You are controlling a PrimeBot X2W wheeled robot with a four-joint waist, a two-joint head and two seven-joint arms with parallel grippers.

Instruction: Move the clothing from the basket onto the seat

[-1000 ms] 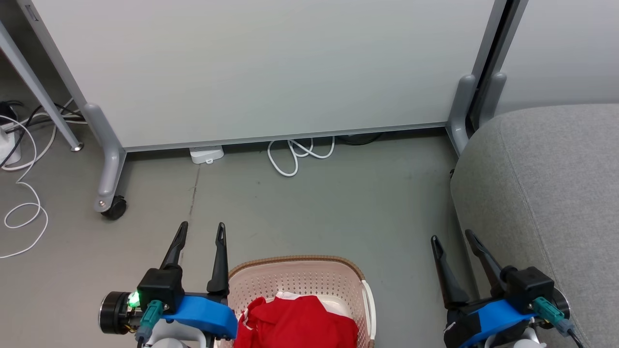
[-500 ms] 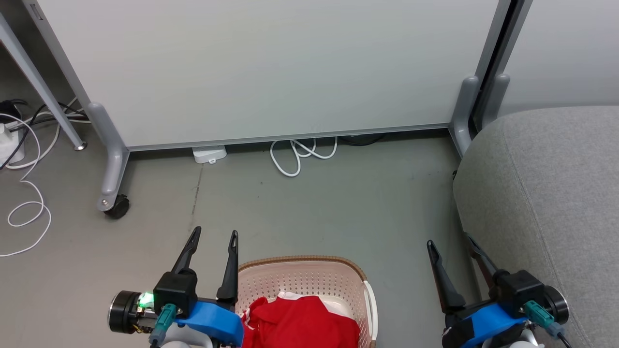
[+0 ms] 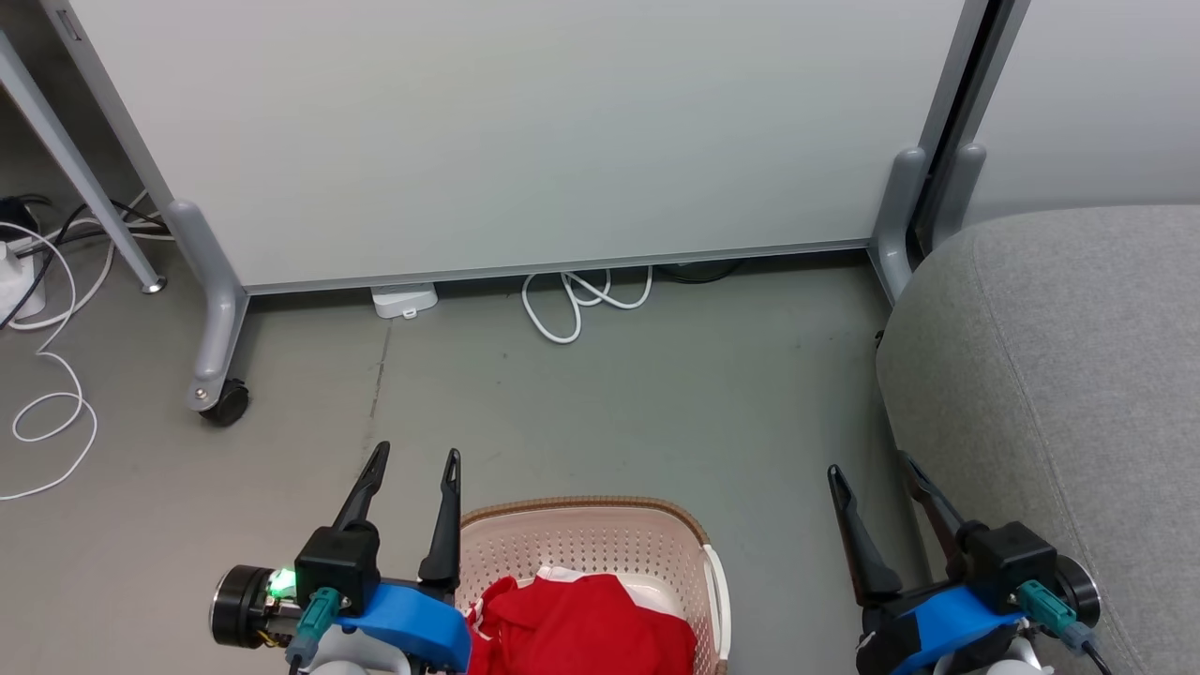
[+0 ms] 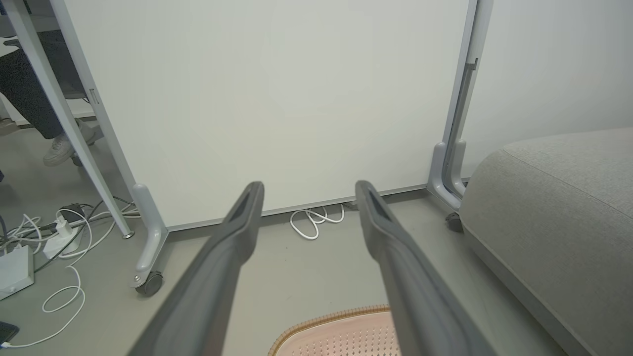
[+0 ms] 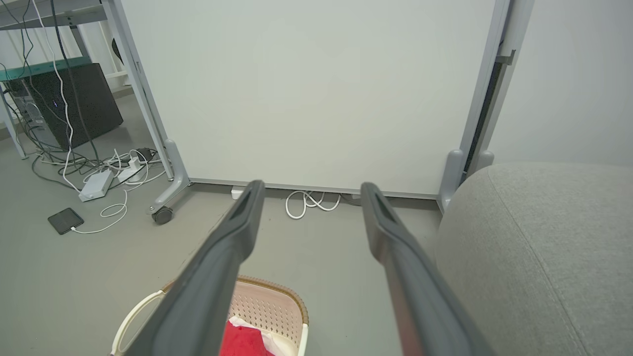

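Clothing point(image 3: 581, 623) lies bunched in the basket point(image 3: 586, 506) at the bottom of my head view, red with a bit of white at its far edge, apart from both my grippers. My left gripper point(image 3: 416, 452) hangs just left of the basket, its two dark fingers spread wide and empty, tips pointing away from me over the floor point(image 3: 609, 403). Its inner finger runs close along the basket's brown rim, and I cannot tell whether it touches. My right gripper point(image 3: 869, 465) is on the basket's other side, well apart from it. Its fingers are likewise spread and empty, and the outer one is just beside the rounded edge of the seat point(image 3: 1078, 375). In my left wrist view the basket's far rim shows low between the fingers. In my right wrist view the basket sits at the lower left, with red cloth showing beside the left finger. The seat, grey and woven, takes up the right side of the head view, near the basket but not touching it. Past the bare floor stands a pale panel point(image 3: 516, 141) on grey feet, one with a dark caster point(image 3: 228, 401). A white cable point(image 3: 574, 302) is looped under its lower edge. In the right wrist view a phone point(image 5: 65, 220) lies on the floor at far left among more cables. In the left wrist view a person's shoe point(image 4: 59, 148) shows behind a slanted leg.
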